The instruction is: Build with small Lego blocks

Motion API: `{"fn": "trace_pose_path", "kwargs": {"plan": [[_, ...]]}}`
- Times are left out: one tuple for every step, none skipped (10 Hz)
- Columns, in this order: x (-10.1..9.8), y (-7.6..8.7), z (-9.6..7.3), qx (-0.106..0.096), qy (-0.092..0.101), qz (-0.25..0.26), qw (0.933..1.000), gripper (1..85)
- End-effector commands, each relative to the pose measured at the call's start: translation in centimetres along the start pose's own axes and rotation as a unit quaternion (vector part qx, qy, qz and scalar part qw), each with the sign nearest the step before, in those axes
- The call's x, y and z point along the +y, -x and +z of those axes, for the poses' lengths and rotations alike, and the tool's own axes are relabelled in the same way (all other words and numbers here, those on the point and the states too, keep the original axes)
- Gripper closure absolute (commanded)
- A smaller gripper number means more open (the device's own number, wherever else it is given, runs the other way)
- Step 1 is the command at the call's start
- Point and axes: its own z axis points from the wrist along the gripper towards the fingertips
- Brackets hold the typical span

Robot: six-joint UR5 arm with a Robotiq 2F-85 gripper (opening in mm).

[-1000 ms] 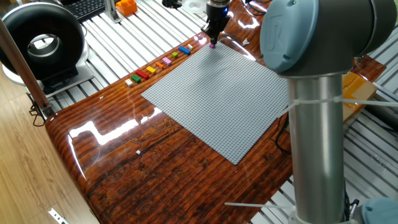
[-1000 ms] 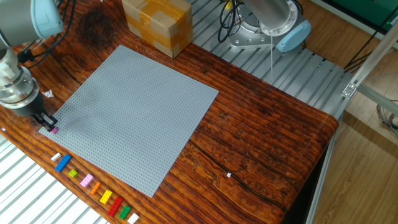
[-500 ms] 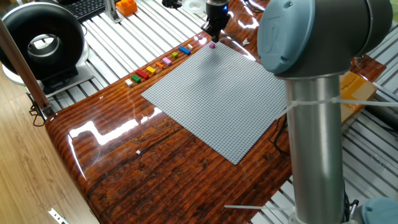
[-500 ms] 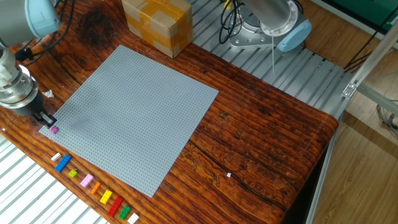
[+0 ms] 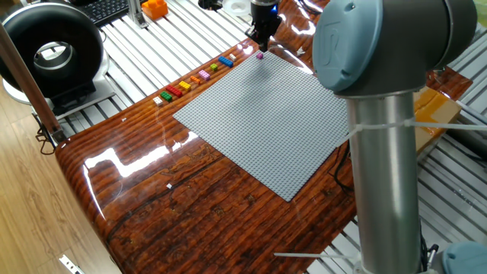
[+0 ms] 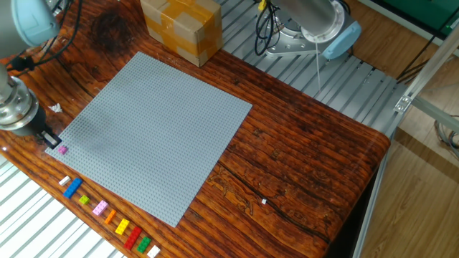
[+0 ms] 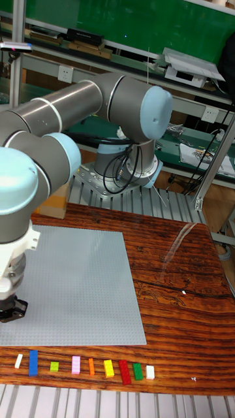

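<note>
At the frame's left edge the tool (image 6: 49, 139), apparently released, hovers beside the pink brick (image 6: 63, 150) on the grey baseplate (image 6: 158, 129); if barely seated, a brush could dislodge it.

A glossy wooden table (image 5: 152, 205) is being lit from above (glare on the right). Ribbed metal decking (image 6: 337, 79) is lying around it; a green wall (image 7: 130, 23) is seen behind.

Arm reaching down, end effector (image 6: 51, 140) empty, pointing downward
</note>
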Motion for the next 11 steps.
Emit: {"fn": "trace_pose_path", "kwargs": {"plan": [[2.1, 0.8, -0.5, 0.011, 0.004, 0.01, 0.9999, 63.3], [2.6, 1.3, -0.4, 0.01, 0.004, 0.016, 0.9998, 63.0], [3.2, 1.7, -0.5, 0.008, 0.006, 0.019, 0.9998, 62.7], [3.5, 2.2, -0.4, 0.001, 0.011, 0.02, 0.9997, 61.7], [3.8, 2.7, -0.3, -0.006, 0.016, 0.021, 0.9996, 59.7], [4.4, 3.3, -0.3, -0.013, 0.028, 0.027, 0.9992, 58.3], [5.2, 3.9, -0.6, -0.015, 0.041, 0.043, 0.9981, 58.3], [5.9, 4.3, -1.0, -0.014, 0.051, 0.055, 0.9971, 58.7], [6.2, 4.7, -1.0, -0.018, 0.053, 0.061, 0.9966, 58.7], [6.2, 5.0, -0.9, -0.022, 0.052, 0.062, 0.9965, 58.7], [6.3, 5.3, -0.8, -0.025, 0.052, 0.064, 0.9963, 58.7]]}}
